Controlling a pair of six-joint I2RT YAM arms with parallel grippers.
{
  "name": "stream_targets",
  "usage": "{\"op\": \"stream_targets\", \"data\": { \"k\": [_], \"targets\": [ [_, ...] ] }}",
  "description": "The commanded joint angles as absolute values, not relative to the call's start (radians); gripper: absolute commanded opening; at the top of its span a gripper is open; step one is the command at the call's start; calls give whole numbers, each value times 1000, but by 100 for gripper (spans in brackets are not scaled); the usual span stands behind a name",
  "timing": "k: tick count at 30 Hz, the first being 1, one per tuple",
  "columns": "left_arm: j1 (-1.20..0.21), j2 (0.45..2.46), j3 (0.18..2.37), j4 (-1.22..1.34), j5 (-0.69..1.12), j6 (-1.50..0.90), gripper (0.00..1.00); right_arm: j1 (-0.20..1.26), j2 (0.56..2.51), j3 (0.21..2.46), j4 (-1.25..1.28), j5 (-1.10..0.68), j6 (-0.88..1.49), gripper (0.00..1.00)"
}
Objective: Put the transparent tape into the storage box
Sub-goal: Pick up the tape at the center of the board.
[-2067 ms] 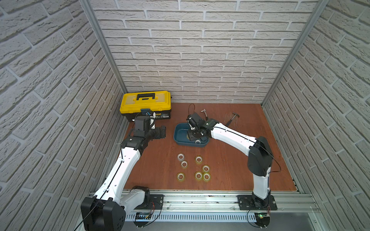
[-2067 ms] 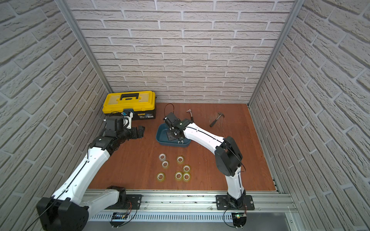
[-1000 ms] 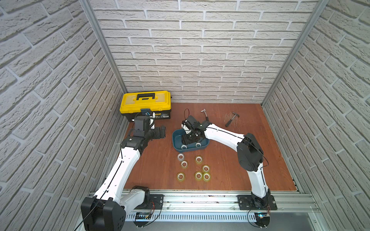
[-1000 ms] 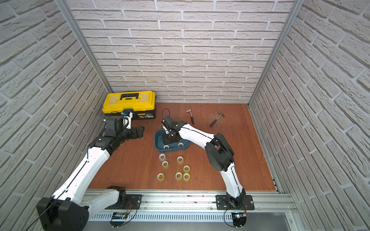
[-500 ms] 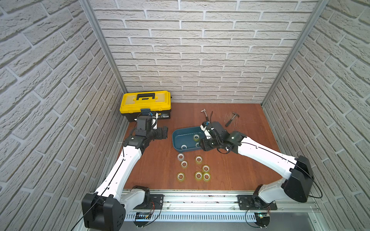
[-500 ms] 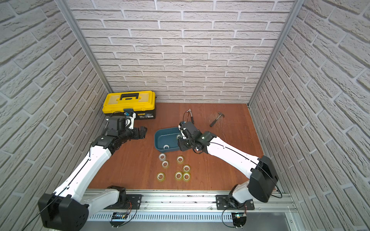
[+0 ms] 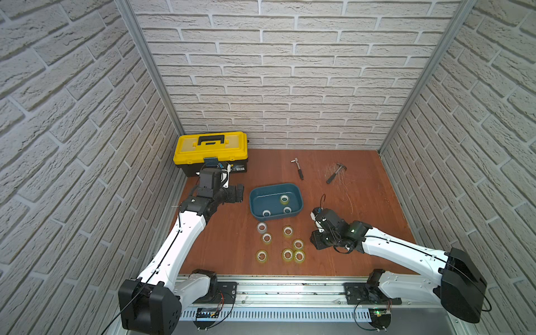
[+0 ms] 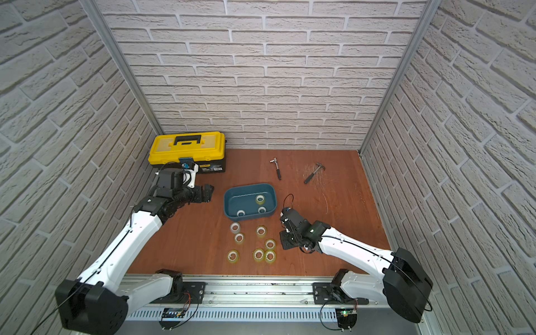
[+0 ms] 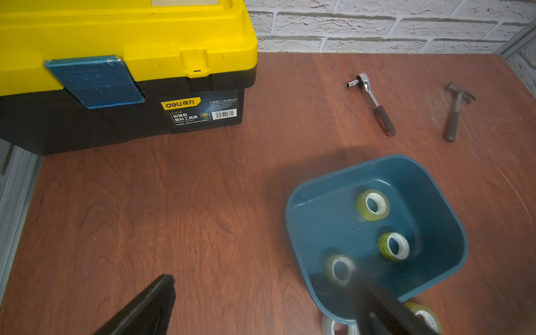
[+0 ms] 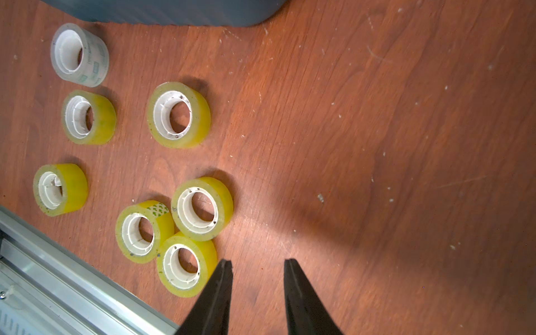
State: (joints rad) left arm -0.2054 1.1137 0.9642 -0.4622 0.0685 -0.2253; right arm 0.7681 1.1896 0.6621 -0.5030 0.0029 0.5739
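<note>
Brick walls (image 7: 290, 87) enclose toolbox (image 7: 211, 146), ratchet (image 7: 298, 168), hammer (image 7: 333, 173) near storage box (image 7: 265, 198).

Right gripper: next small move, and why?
Probably slide the right gripper sideways over the nearest tape roll and lower to straddle its wall. Its jaws stand apart and empty above bare table beside that roll; seven rolls lie outside the storage box, three inside.

Left arm (image 7: 179, 240) and right arm (image 7: 406, 255) share white shells, black joints, thin black cables, tapered black fingers (image 10: 216, 298).
</note>
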Motion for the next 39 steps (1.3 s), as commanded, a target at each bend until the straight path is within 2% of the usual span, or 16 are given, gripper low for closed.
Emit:
{"op": "stream_targets", "data": {
  "k": [1,12,22,32,39],
  "targets": [
    [-219,1110,985,-443,58,-201,98,782,1215,661,-391,-19,624,35],
    [-247,1079,973,-434,22,-188,98,852,1384,722,-344,-1,648,36],
    [-254,1083,976,-438,24,-187,98,878,1446,750,-385,88,666,37],
    [-260,1078,976,-440,14,-184,98,907,1520,769,-368,89,676,38],
    [-263,1072,975,-440,7,-184,98,918,1544,763,-371,116,689,32]
  ]
}}
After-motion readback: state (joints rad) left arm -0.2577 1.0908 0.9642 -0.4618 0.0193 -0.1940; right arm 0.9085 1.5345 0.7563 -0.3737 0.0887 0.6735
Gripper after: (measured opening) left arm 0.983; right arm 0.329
